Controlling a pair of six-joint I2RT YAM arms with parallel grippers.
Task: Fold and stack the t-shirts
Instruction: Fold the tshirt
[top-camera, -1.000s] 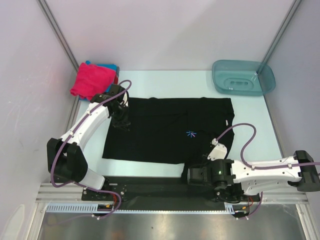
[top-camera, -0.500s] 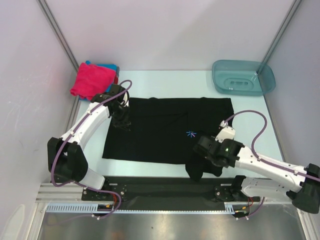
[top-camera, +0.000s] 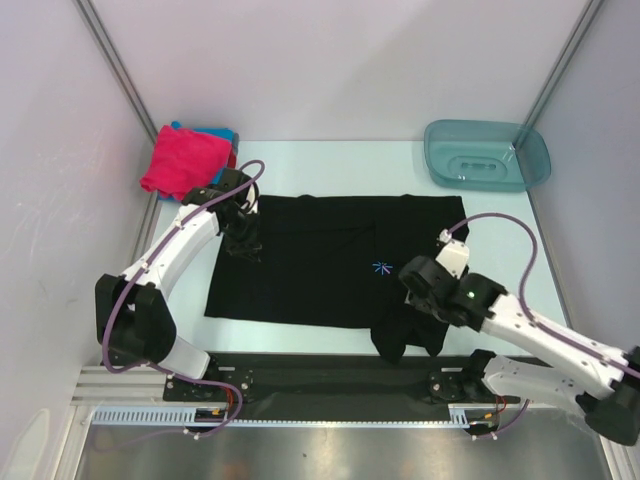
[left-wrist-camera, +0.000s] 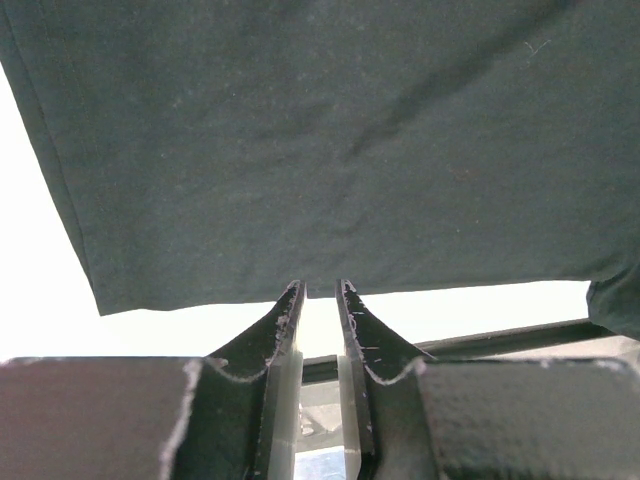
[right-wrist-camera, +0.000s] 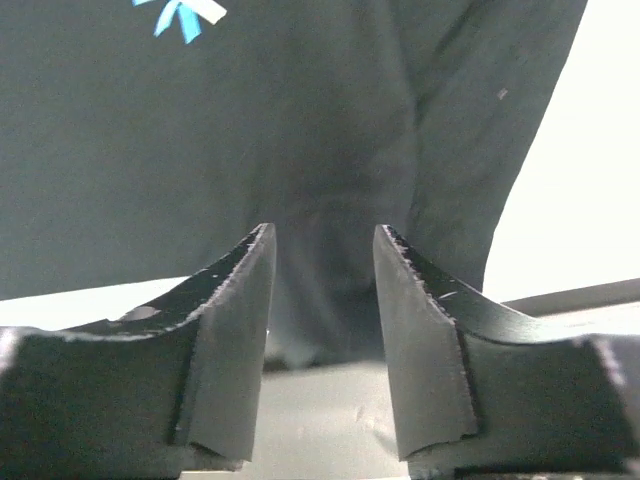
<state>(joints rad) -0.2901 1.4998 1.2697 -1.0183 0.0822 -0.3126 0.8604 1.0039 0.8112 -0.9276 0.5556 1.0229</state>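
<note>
black shirt (top-camera: 330, 260) lies spread on the worktop (top-camera: 330, 165). right gripper (right-wrist-camera: 322, 230) is released over its rumpled near corner; left gripper (left-wrist-camera: 318, 290) is barely open. i'd pinch the hem low and lift evenly.

I see a translucent teal basin (top-camera: 487, 155) upright at the worktop's (top-camera: 330, 165) far right corner, pale walls behind the worktop, a black strip (top-camera: 300, 372) along its near edge

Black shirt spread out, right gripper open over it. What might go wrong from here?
One near-right corner of the black t-shirt hangs bunched over the front edge of the table, so the next fold may come out crooked. The right gripper, open above creased cloth, might pinch several layers at once.
</note>
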